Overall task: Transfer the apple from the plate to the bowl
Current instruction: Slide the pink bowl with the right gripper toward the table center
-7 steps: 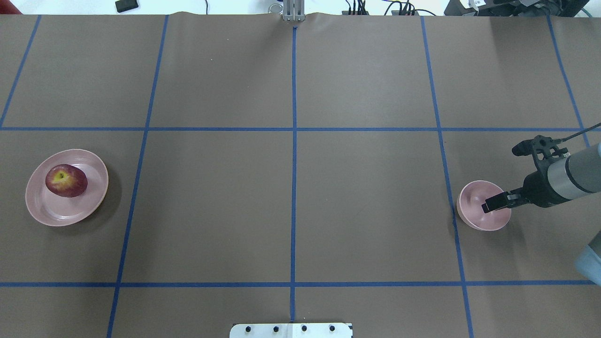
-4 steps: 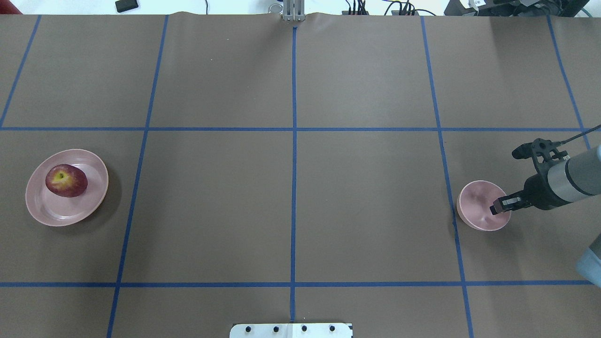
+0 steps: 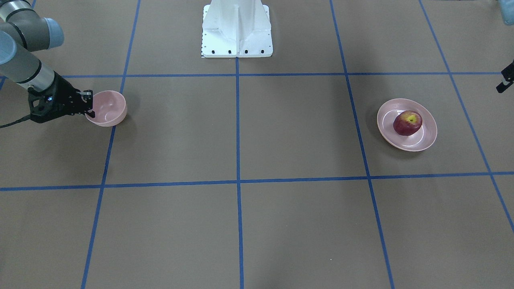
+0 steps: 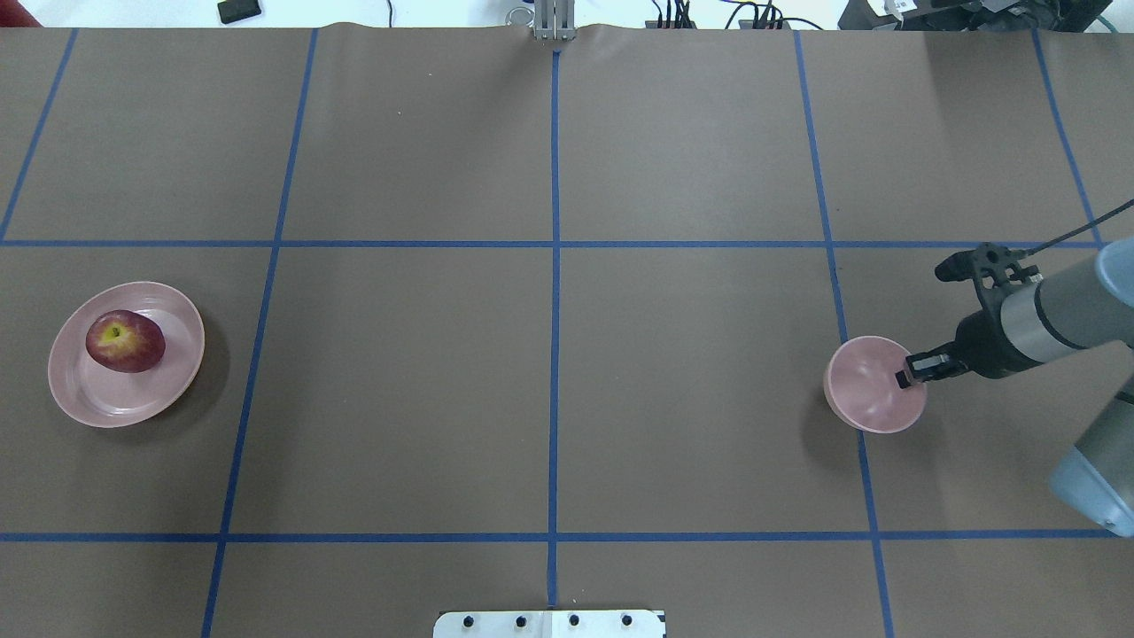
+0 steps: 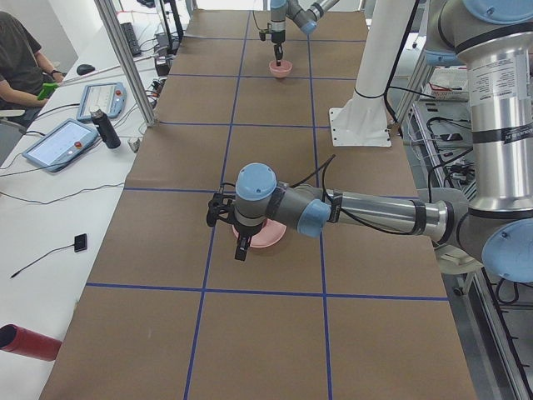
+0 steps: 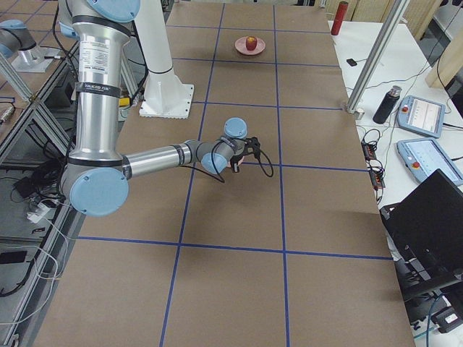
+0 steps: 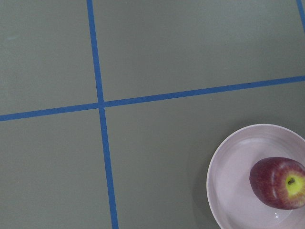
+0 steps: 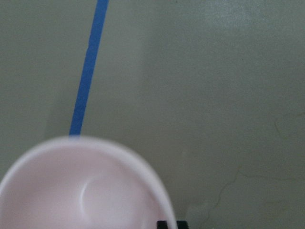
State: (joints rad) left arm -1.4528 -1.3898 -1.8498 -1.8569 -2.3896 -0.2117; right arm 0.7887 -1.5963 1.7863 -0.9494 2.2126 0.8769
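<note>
- Apple (image 4: 125,340), small, round and dark red with a yellow-green patch at the stem dimple, lies stem up on the wide, shallow, glossy pink plate (image 4: 93,409), on the half of it farther from the robot.
- The plate rests on the brown paper-covered table (image 4: 399,381), on the robot's left side, inside one square of the blue tape lines (image 4: 555,159).
- The small, deep, matte pale-pink bowl (image 4: 866,394) is on the robot's right side, well apart from the plate, and lies over a tape line; it holds nothing.
- The right gripper (image 4: 904,372) has its black fingers closed on the bowl's rim, on the side towards its own arm. Whether the bowl rests on the table or hangs just above it cannot be told.
- The left gripper (image 5: 241,247) hangs above the table near the plate, touching neither plate nor apple. Whether its fingers are apart or together cannot be told: its wrist camera shows only plate, apple and tape.
</note>
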